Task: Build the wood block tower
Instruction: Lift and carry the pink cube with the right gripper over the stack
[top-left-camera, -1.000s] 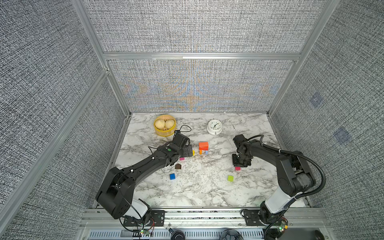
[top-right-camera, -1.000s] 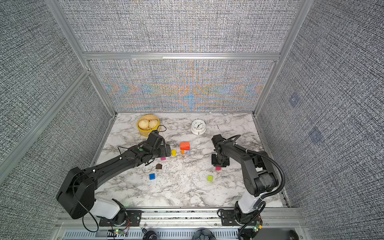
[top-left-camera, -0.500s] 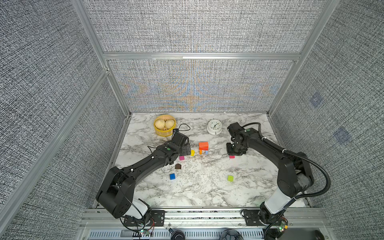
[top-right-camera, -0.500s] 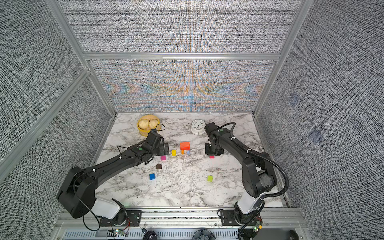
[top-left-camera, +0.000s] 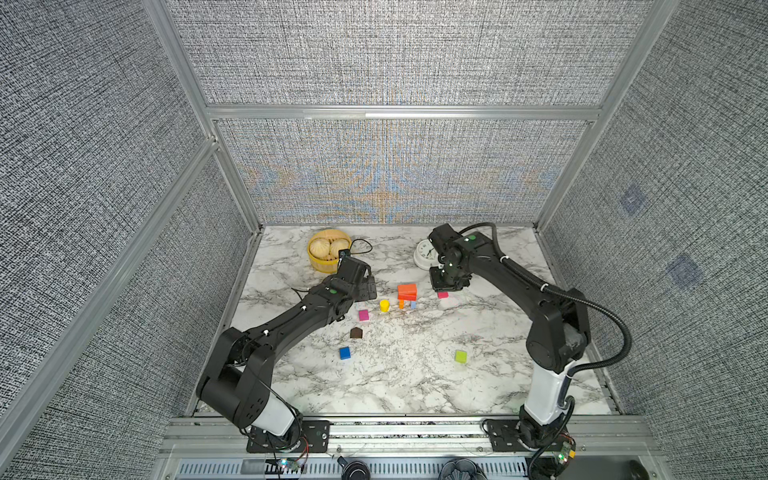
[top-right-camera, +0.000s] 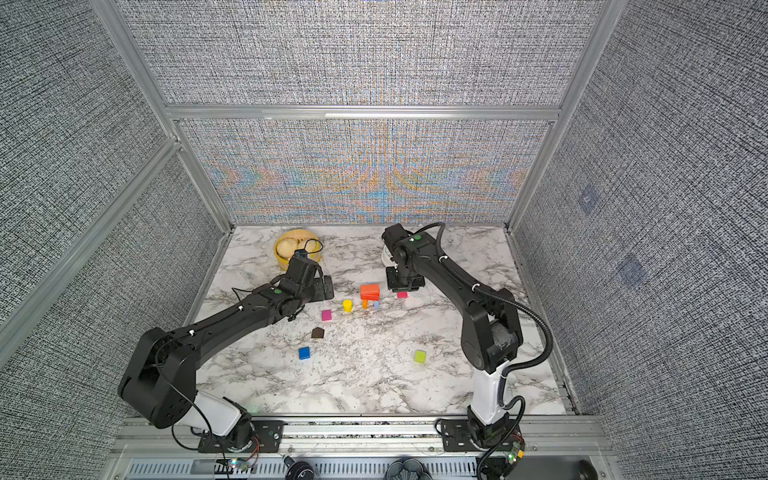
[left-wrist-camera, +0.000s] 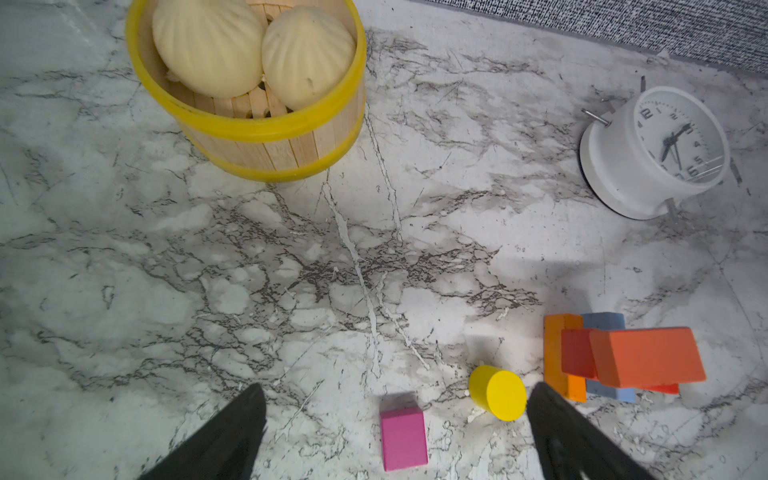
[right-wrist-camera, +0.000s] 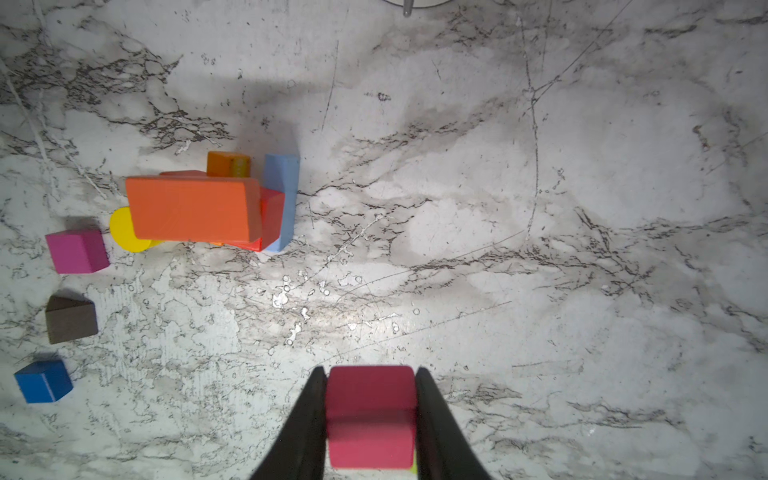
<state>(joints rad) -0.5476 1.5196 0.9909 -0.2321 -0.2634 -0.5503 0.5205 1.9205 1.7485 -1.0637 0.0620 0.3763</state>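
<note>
Right wrist: our right gripper (right-wrist-camera: 369, 372) jaws clamp the crimson cube (right-wrist-camera: 370, 415) | left gripper (left-wrist-camera: 397, 395) jaws spread, empty | tower (top-left-camera: 406, 291) mid table (top-left-camera: 415, 386), toward far edge: legs plus two bricks | we count five blocks (top-left-camera: 344, 353) loose.

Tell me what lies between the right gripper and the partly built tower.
Nothing: only bare marble tabletop separates the right gripper, shut on a pink cube, from the tower, plain in the right wrist view.

The yellow wooden steamer basket (top-left-camera: 320, 266) is sitting at the marble table's (top-left-camera: 395, 386) rear edge, left of the white round clock (top-left-camera: 422, 253). The wooden block stack (top-left-camera: 407, 291) is standing before them.
</note>
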